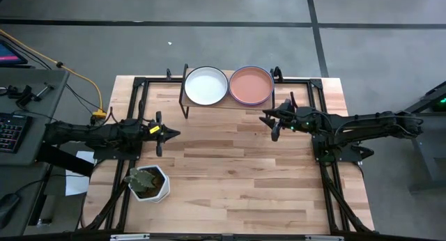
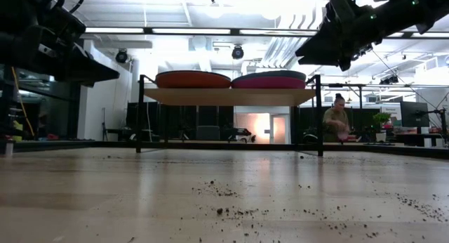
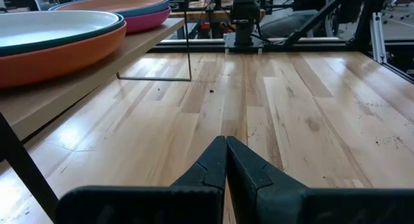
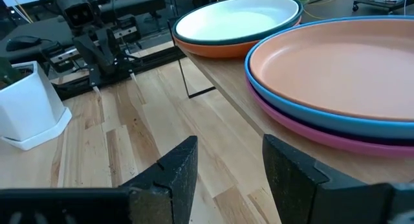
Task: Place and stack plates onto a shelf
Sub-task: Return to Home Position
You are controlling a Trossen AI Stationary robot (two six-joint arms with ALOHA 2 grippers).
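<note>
Two stacks of plates rest on the shelf [image 1: 224, 100] at the table's far edge. The left stack has a white plate [image 1: 206, 85] on top, over a dark teal one and a red one [image 3: 58, 56]. The right stack has a salmon plate [image 1: 251, 84] on top, over a light blue one [image 4: 323, 117] and a magenta pink one [image 4: 336, 143]. My right gripper [image 1: 268, 121] hovers open just near of the right stack, touching nothing. My left gripper [image 1: 172, 134] is shut and empty above the table's left part.
A white hexagonal plant pot [image 1: 148, 183] with a green plant stands near the table's left near corner. Specks of soil [image 2: 231, 201] lie scattered on the wood. Bare tabletop [image 1: 237, 171] spreads between the arms. A person [image 2: 337, 120] stands far off in the room.
</note>
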